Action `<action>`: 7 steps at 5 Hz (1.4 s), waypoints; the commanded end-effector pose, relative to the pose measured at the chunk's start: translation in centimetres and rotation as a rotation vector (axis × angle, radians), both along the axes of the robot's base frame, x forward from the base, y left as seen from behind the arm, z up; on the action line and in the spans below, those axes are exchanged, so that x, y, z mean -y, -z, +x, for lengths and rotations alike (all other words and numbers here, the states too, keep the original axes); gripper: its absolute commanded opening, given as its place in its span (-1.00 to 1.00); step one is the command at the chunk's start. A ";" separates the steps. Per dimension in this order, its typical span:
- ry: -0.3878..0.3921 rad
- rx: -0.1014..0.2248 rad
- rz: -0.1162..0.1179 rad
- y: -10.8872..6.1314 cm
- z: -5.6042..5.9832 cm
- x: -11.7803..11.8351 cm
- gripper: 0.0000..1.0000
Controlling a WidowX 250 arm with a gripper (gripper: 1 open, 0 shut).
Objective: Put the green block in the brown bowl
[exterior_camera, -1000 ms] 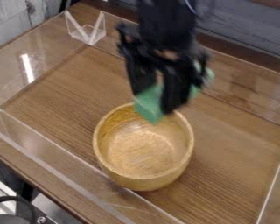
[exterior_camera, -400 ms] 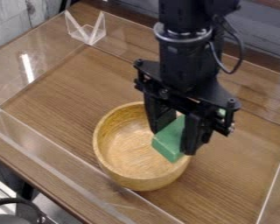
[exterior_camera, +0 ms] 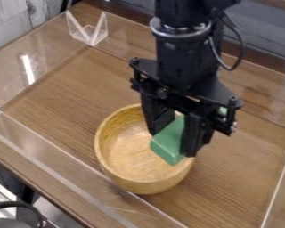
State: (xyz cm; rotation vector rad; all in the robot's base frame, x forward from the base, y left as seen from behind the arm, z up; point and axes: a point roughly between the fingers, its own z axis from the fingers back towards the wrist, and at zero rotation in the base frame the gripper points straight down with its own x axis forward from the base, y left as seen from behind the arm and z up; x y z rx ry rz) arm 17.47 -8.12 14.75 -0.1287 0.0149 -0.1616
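The green block (exterior_camera: pixel 170 142) is pinched between the jaws of the gripper (exterior_camera: pixel 177 147), which points straight down. The block is held tilted, its lower end inside the hollow of the brown bowl (exterior_camera: pixel 118 151), toward the 3 o'clock side of the bowl; contact with the bowl floor cannot be told. The hold is judged to be kept so that release drops the block within the rim rather than onto the bench (exterior_camera: pixel 74 89). A clear stand (exterior_camera: pixel 88 28) is seen at 11 o'clock, well apart.
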 end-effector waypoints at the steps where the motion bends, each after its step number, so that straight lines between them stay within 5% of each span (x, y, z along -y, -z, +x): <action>1: -0.028 0.043 -0.018 -1.4 0.4 -0.1 -1.00; 7: -0.121 0.057 -0.034 -2.3 0.6 -0.8 -1.00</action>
